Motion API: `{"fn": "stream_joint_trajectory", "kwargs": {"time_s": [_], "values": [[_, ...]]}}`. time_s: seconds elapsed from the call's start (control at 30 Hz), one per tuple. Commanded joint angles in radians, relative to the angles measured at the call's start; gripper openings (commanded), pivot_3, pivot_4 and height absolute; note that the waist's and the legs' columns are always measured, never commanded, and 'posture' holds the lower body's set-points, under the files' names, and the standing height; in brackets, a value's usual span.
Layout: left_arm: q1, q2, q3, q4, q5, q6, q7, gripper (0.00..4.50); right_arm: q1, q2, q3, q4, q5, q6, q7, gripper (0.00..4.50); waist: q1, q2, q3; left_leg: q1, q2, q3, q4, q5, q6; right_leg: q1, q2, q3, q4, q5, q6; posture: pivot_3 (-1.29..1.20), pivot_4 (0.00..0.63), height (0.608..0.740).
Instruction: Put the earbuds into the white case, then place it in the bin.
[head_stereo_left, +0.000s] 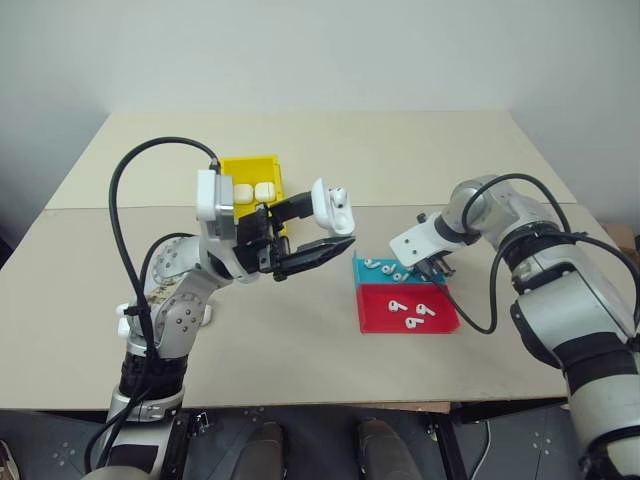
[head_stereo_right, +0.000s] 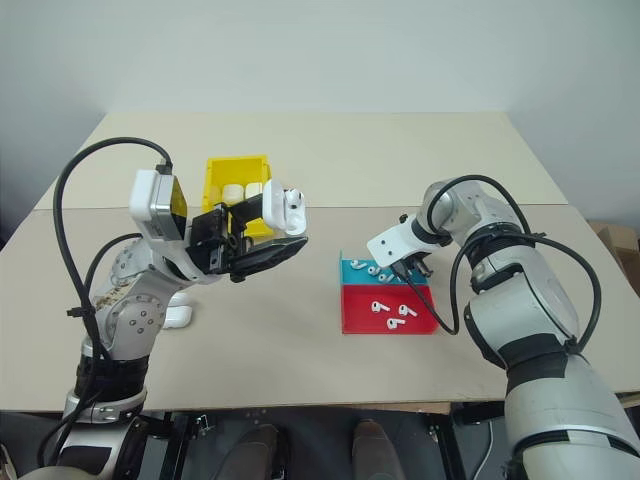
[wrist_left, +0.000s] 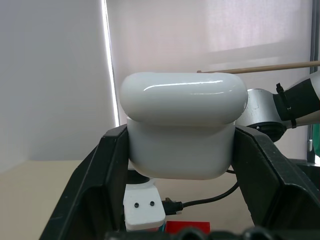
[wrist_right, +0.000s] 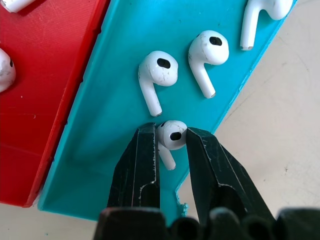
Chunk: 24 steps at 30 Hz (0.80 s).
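The right hand (wrist_right: 171, 142) points steeply down into the teal half of the shallow tray (wrist_right: 115, 100), its two black fingers (wrist_right: 142, 160) pressed on either side of one earbud (wrist_right: 172, 134), bud end up and stem lying between them; it looks clenched on that bud, which is not yet lifted off the tray floor. To do this well, I would keep the squeeze on the round head, not the thin stem, and raise it straight up, since two more earbuds (wrist_right: 157, 70) lie just beyond the fingertips and a sideways drag could scatter them. Farther off, across the bare tabletop (head_stereo_left: 300, 340), the left hand (head_stereo_left: 325, 235) holds the white case (head_stereo_left: 333, 207) firmly clamped between its fingers, raised with its lid open and one bud seemingly seated already. Past it stands the bin (head_stereo_left: 250, 165) with cases inside. The case should stay steady for insertion.
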Motion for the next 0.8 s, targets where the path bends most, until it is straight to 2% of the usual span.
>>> {"fn": "stream_joint_trajectory", "kwargs": {"time_s": [0.03,0.13,0.23,0.33,0.43,0.47,0.53,0.63,0.7,0.8], "values": [[-0.005,0.004,0.021,-0.045,-0.013,-0.024,0.000,2.78,-0.004,-0.001,-0.022,0.003,0.001,0.009,-0.013,0.60,0.000,0.000,0.000,0.000,0.000,0.000,0.000,0.000,0.000,0.000,0.000,0.000,0.000,0.000,0.000,0.00,0.150,0.740],[-0.010,0.004,0.018,-0.039,-0.022,-0.015,-0.007,2.78,-0.010,-0.023,-0.074,-0.020,0.044,0.061,-0.025,0.60,0.000,0.000,0.000,0.000,0.000,0.000,0.000,0.000,0.000,0.000,0.000,0.000,0.000,0.000,0.000,0.00,0.150,0.740],[-0.022,0.004,0.014,-0.023,-0.030,-0.008,-0.025,2.78,-0.006,-0.082,-0.206,-0.103,0.182,0.157,0.068,0.60,0.002,0.001,0.001,-0.001,0.000,0.000,0.000,0.000,0.000,-0.001,0.000,0.001,0.000,0.000,0.000,0.00,0.150,0.740],[-0.053,-0.007,0.009,0.015,-0.033,-0.007,-0.045,2.78,0.096,-0.178,-0.359,-0.361,0.366,0.300,0.153,0.60,0.014,0.001,0.001,-0.002,0.000,0.000,-0.001,0.000,0.000,-0.001,0.000,0.000,-0.001,0.000,0.000,0.00,0.150,0.740],[-0.087,-0.023,-0.001,0.061,-0.026,-0.012,-0.065,2.78,0.284,-0.213,-0.529,-0.787,0.609,0.655,0.148,0.60,0.026,0.001,0.001,-0.003,0.000,-0.002,-0.001,0.000,0.000,0.000,0.000,-0.001,-0.003,0.000,0.000,0.00,0.150,0.740],[-0.098,-0.029,-0.003,0.076,-0.023,-0.013,-0.072,2.78,0.338,-0.208,-0.584,-0.913,0.686,0.778,0.113,0.60,0.028,0.001,0.001,-0.002,0.000,-0.001,0.000,0.000,0.000,0.000,0.000,-0.001,-0.003,0.000,0.000,0.00,0.150,0.740],[-0.131,-0.037,-0.019,0.121,0.000,-0.010,-0.082,2.78,0.422,-0.151,-0.751,-1.177,0.964,1.157,-0.051,0.60,0.024,0.001,0.001,-0.003,0.000,-0.002,0.000,0.000,0.000,-0.001,0.000,0.000,-0.001,0.000,0.000,0.00,0.150,0.740],[-0.171,-0.053,-0.032,0.177,0.027,-0.008,-0.073,2.78,0.471,-0.075,-0.944,-1.410,1.328,1.528,-0.292,0.60,0.025,0.002,0.001,-0.003,0.000,-0.002,0.001,0.000,0.001,-0.002,0.000,0.000,0.002,0.000,0.000,0.00,0.150,0.740],[-0.194,-0.064,-0.039,0.200,0.037,-0.002,-0.063,2.78,0.483,-0.025,-1.028,-1.507,1.536,1.664,-0.462,0.60,0.028,0.002,0.001,-0.002,0.000,-0.003,0.001,0.000,0.001,-0.001,0.000,0.000,0.001,0.000,0.000,0.00,0.150,0.740],[-0.206,-0.079,-0.046,0.204,0.041,-0.001,-0.072,2.78,0.521,0.026,-1.082,-1.607,1.768,1.689,-0.655,0.60,0.030,0.002,0.001,-0.003,0.000,-0.003,0.001,0.000,0.001,0.000,0.000,-0.001,-0.001,0.000,0.000,0.00,0.150,0.740]]}}
